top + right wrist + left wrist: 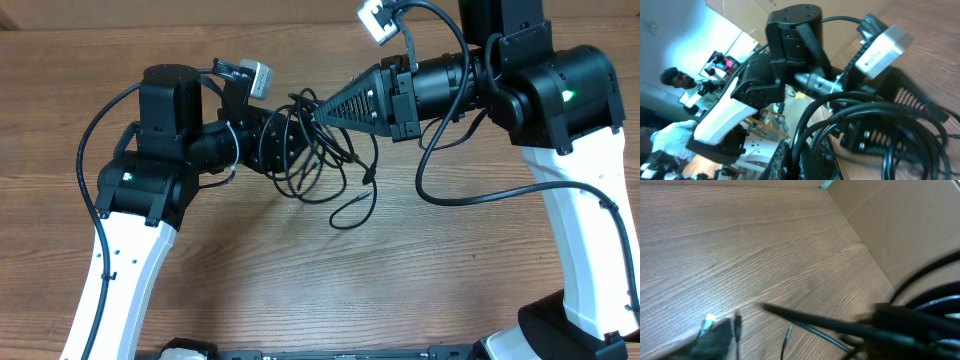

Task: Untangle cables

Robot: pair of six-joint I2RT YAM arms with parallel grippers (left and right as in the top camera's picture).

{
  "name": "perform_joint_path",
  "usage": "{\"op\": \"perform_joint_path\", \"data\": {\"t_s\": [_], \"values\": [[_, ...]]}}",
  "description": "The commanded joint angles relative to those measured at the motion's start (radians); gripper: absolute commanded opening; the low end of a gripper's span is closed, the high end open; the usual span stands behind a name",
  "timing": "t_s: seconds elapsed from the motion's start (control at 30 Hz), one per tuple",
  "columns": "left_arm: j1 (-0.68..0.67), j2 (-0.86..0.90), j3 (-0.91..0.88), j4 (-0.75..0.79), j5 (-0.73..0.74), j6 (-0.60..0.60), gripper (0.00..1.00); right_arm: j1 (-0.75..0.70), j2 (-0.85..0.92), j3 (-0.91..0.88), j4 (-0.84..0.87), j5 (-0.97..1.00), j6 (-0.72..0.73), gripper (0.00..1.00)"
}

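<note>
- Cables [310,150] sit in a loose black tangle in the gap between the two end effectors, which point at each other across the wooden surface [250,270].
- Right end effector [310,112] tapers to a narrow point, its fingers pressed together on a strand at the upper edge of the tangle. More loops fan out just ahead of and below its tip.
- Its own wrist view shows thick black loops [840,102] rising from the dark mass at the bottom centre, directly in front of its fingers.
- Left end effector [285,145] reaches into the tangle from the opposite side, with strands crossing over and around its front end. Overhead, the cords cover its fingers. Its wrist view is blurred, but the fingers are spread, not pinching.
- That blurred view shows one thin strand [810,320] running slantwise just ahead of the left end effector, above bare wood grain. A cardboard wall [910,225] stands farther off to its right.
- Below both tips, the slack trails away toward the arm bases. A wide loop [352,222] hangs above the surface, and a small plug end [368,178] hangs beside it, under the right end effector.
- Beyond the tangle, the right wrist view takes in the left arm [790,30] and its silver wrist camera [885,45].
- Far behind that arm, a person [677,80] is partly visible in a bright room.
</note>
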Motion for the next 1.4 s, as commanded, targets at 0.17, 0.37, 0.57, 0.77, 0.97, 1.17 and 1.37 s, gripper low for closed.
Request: {"op": "perform_joint_path", "data": {"t_s": [0.17, 0.37, 0.57, 0.77, 0.97, 1.17, 1.37], "values": [[0.004, 0.005, 0.016, 0.004, 0.008, 0.012, 0.9, 0.004, -0.023, 0.025, 0.007, -0.05, -0.002, 0.04], [0.004, 0.005, 0.016, -0.005, 0.011, 0.011, 0.9, 0.003, -0.023, 0.025, -0.002, 0.137, -0.001, 0.04], [0.004, 0.005, 0.016, -0.04, 0.011, 0.012, 0.93, 0.003, -0.021, 0.024, -0.034, 0.386, -0.008, 0.04], [0.004, 0.005, 0.016, -0.045, 0.011, 0.011, 0.94, 0.003, -0.021, 0.024, -0.04, 0.481, -0.027, 0.04], [0.004, 0.005, 0.016, -0.058, 0.011, 0.011, 0.94, 0.003, -0.021, 0.024, -0.044, 0.642, -0.027, 0.04], [0.004, 0.005, 0.016, -0.061, 0.011, 0.011, 0.94, 0.003, -0.008, 0.02, -0.051, 0.713, -0.027, 0.04], [0.004, 0.005, 0.016, -0.064, 0.011, 0.011, 0.94, 0.002, 0.023, 0.019, -0.072, 0.892, -0.027, 0.04]]}}
